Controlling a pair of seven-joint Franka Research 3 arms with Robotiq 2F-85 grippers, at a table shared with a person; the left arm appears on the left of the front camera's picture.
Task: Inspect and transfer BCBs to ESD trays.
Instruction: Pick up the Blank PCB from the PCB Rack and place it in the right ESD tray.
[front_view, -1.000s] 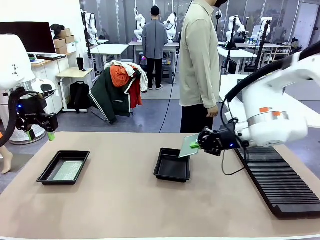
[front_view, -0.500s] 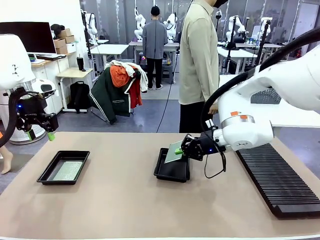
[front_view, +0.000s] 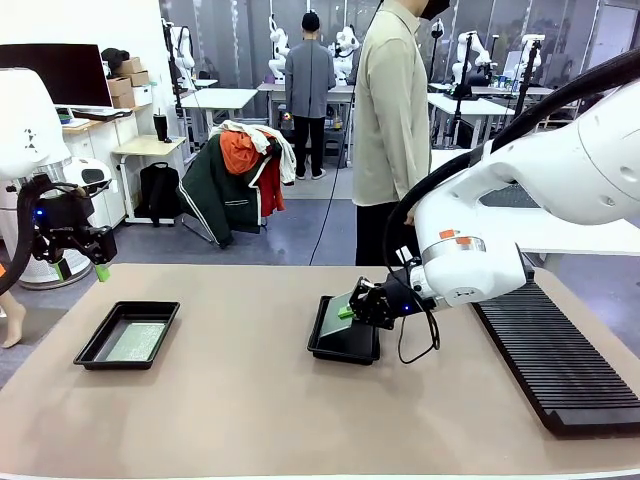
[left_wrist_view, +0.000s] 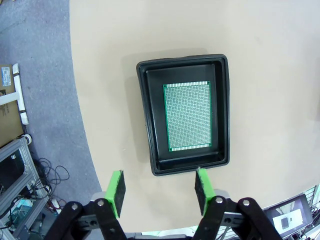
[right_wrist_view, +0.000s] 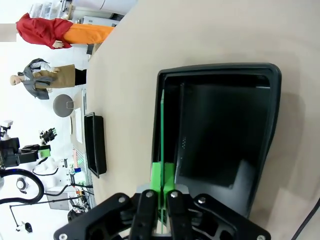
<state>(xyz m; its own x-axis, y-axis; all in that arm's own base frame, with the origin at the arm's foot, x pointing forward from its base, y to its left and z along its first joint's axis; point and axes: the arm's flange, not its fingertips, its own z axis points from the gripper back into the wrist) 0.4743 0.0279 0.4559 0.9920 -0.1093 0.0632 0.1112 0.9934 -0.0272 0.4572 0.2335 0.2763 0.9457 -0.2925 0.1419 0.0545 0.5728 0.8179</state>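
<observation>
two black esd trays sit on the counter (front_view: 250, 400), well apart: one on the robot's left (front_view: 128, 334) with a green board (left_wrist_view: 188, 116) lying flat on its floor, and one near the middle (front_view: 344, 331) whose floor looks bare. the right gripper (front_view: 348, 311) has its jaws pinched shut on the edge of a second board (front_view: 337, 315), held tilted just above the middle tray. in the right wrist view that board (right_wrist_view: 162, 135) shows edge-on as a thin green line running straight out from the jaws, along the tray's (right_wrist_view: 220, 135) near wall, with the open floor to one side of it. so the coming move, as i judge it, turns on laying the board over toward that floor and lowering it until it rests flat; the right arm is plainly the nearer one.

the left gripper (left_wrist_view: 159, 186) hangs high over the left tray (left_wrist_view: 145, 120), jaws standing wide apart and empty, the tray ahead of its fingertips. the board there is a thin green rectangle with fine dotted speckling, its long axis along the tray's long side, a little smaller than the floor.
</observation>
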